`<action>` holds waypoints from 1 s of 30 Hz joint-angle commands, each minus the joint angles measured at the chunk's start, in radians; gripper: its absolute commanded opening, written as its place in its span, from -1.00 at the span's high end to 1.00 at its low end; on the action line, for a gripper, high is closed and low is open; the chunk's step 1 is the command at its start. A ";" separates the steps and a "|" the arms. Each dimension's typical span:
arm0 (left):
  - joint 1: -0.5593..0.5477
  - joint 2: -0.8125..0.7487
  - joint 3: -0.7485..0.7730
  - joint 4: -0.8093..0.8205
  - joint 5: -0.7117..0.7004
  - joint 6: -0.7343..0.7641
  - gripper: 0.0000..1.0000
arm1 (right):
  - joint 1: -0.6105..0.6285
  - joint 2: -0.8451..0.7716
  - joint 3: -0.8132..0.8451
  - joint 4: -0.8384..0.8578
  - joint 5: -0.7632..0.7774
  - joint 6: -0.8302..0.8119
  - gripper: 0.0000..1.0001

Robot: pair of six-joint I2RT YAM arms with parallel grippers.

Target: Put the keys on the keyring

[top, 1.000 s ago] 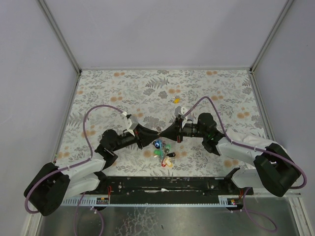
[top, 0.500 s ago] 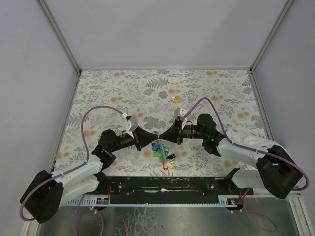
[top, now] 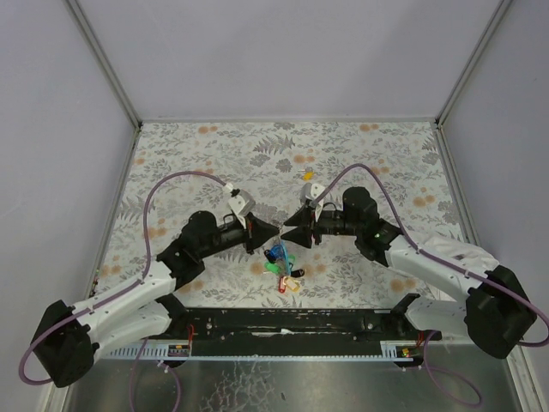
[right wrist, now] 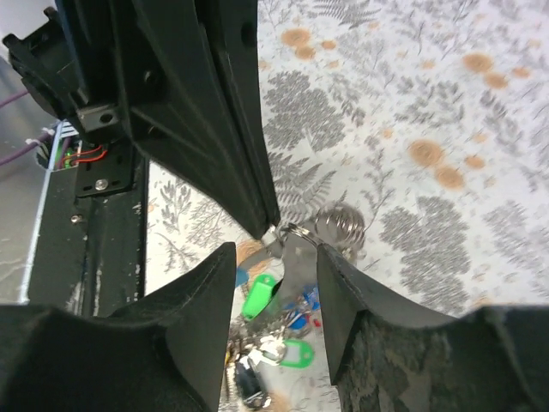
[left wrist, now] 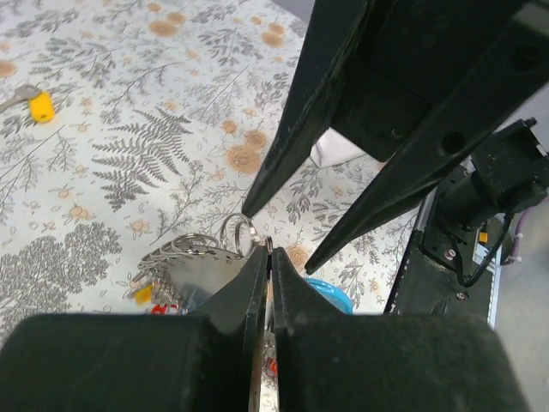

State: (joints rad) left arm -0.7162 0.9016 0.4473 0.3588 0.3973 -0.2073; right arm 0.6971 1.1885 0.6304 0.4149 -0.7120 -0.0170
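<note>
Looking from above first, the change is a handover. The right gripper (top: pixel 292 227), shut a second ago, now has its fingers spread. The left gripper (top: pixel 274 230), slightly open then, is now pressed together. Both tips meet just beyond the bunch of keys (top: pixel 281 263), which sits on the near side of them. The yellow key (top: pixel 307 175) rests alone well beyond the bunch, on its far side, with nothing touching it.

From the left wrist, its own fingers (left wrist: pixel 257 275) sit flush together. The keyring (left wrist: pixel 233 230) curls out right at their tip, just above the bunch, and appears to be pinched there. The right gripper's two fingers stand spread on either side of that spot without touching it.

From the right wrist, its fingers (right wrist: pixel 214 283) straddle the keyring with clear gaps, and the coloured key heads show just below it.

The keyring now seems to be the left gripper's to hold. That frees the right gripper to fetch the yellow key, which is not yet threaded on.
</note>
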 commanded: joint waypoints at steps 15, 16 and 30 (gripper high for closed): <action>-0.128 0.049 0.284 -0.453 -0.351 0.079 1.00 | -0.087 0.069 0.170 -0.203 -0.275 -0.282 0.06; -0.127 0.053 0.279 -0.448 -0.345 0.087 1.00 | -0.087 0.056 0.159 -0.195 -0.273 -0.289 0.06; -0.128 0.086 0.289 -0.391 -0.204 0.156 1.00 | -0.087 0.090 0.217 -0.255 -0.310 -0.364 0.09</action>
State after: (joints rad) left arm -0.8371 0.9897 0.7261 -0.1272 0.1356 -0.0875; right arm 0.6132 1.2652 0.7971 0.1608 -0.9771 -0.3397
